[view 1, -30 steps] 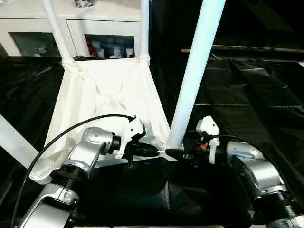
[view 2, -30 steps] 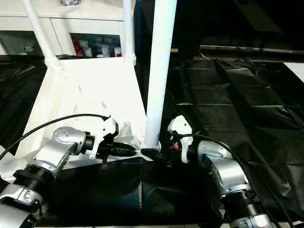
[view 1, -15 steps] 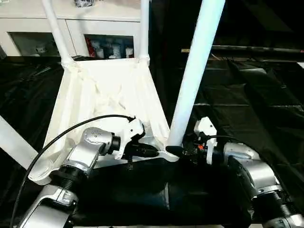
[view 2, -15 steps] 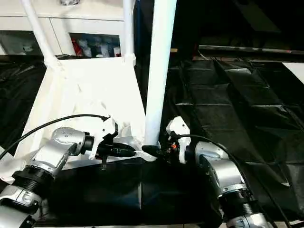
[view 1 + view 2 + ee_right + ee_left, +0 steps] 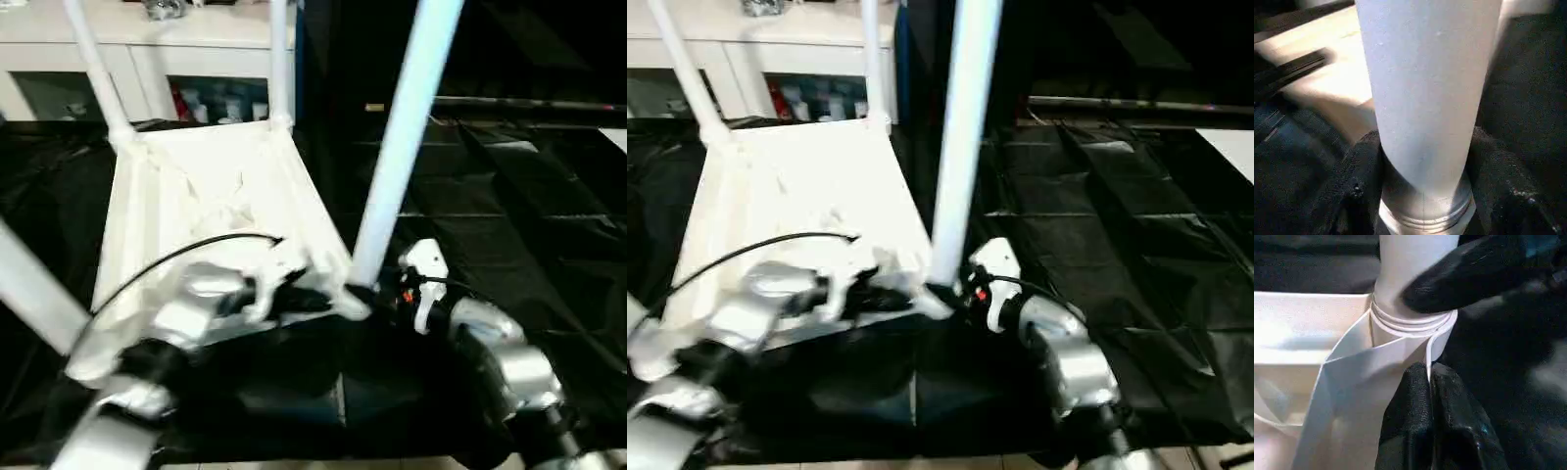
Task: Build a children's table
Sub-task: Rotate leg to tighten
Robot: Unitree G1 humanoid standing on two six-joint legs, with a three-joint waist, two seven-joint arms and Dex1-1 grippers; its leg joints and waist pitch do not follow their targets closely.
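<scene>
Now seating the fourth leg [image 5: 400, 147] in the near right socket of the upturned top [image 5: 211, 211] on the black-draped surface [image 5: 549, 225]. Right pincer [image 5: 1422, 171] clamped round the leg's base; left pincer [image 5: 1430, 396] together, pinching the rim by that socket. Next, probably: hold rim steady, twist the leg home, keeping it upright.
</scene>
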